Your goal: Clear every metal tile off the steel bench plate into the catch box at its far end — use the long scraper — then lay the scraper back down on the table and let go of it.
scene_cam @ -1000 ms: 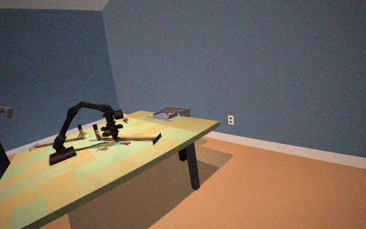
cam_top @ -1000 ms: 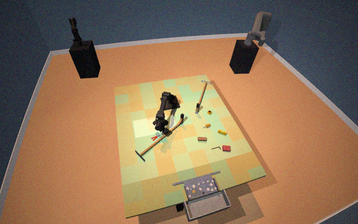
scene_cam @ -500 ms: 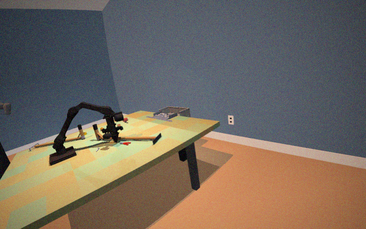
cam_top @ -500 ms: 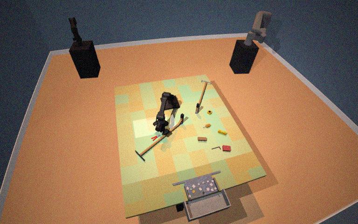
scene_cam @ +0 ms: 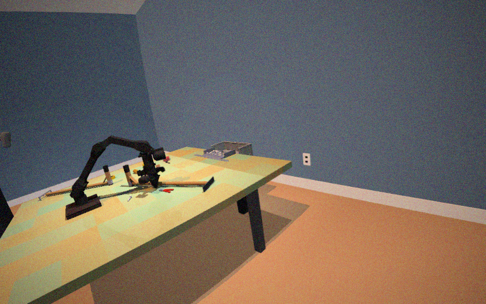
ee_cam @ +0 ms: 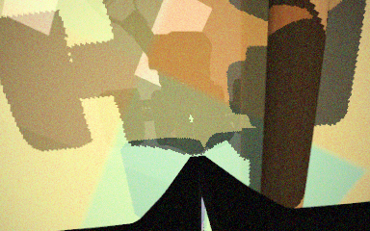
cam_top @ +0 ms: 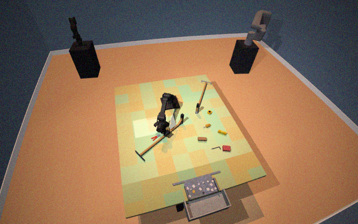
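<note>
The long scraper (cam_top: 153,145) (scene_cam: 190,183) (ee_cam: 293,120) lies on the table, with a wooden shaft, a flat dark blade at the near left and a raised black-tipped grip. My gripper (cam_top: 167,134) (scene_cam: 155,186) (ee_cam: 198,163) is shut and empty, pointing down low beside the shaft. In the wrist view the fingertips meet and the shaft is to their right. Whether they touch it is hidden. The steel bench plate (cam_top: 197,194) bears several small pale tiles (cam_top: 193,186) and an orange one. The grey catch box (cam_top: 209,212) (scene_cam: 236,145) adjoins its far end; no tiles show inside.
A second wooden-handled tool (cam_top: 202,94) with a thin metal head lies right of the arm base. Red pliers (cam_top: 155,137) lie beside the scraper shaft. A brown block (cam_top: 202,138), yellow cylinder (cam_top: 222,132), red block (cam_top: 226,148), hex key, screwdriver and tape roll lie to the right.
</note>
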Controlling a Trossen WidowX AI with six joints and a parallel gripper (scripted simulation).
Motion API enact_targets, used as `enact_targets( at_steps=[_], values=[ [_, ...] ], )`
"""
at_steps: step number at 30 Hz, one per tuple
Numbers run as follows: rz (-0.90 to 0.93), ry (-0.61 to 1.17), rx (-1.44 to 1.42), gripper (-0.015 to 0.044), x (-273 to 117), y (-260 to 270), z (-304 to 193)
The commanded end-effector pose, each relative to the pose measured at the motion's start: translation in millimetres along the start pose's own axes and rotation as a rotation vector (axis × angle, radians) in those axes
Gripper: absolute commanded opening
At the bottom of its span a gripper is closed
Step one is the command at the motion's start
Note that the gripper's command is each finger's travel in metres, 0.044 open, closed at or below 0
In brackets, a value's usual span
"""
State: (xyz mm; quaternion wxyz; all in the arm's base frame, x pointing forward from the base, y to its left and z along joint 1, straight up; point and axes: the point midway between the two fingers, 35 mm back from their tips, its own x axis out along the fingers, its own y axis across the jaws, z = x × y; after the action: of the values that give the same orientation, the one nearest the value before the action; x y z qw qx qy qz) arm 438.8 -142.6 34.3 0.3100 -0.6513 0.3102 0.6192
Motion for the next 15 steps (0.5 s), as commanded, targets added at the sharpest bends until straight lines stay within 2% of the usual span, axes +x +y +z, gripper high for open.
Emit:
enact_targets(
  at_steps=[1, 15],
  values=[
    [-0.008, 0.002, 0.002, 0.0, -1, -7, -1],
    [-0.016, 0.011, 0.002, 0.0, -1, -20, -2]
  ],
)
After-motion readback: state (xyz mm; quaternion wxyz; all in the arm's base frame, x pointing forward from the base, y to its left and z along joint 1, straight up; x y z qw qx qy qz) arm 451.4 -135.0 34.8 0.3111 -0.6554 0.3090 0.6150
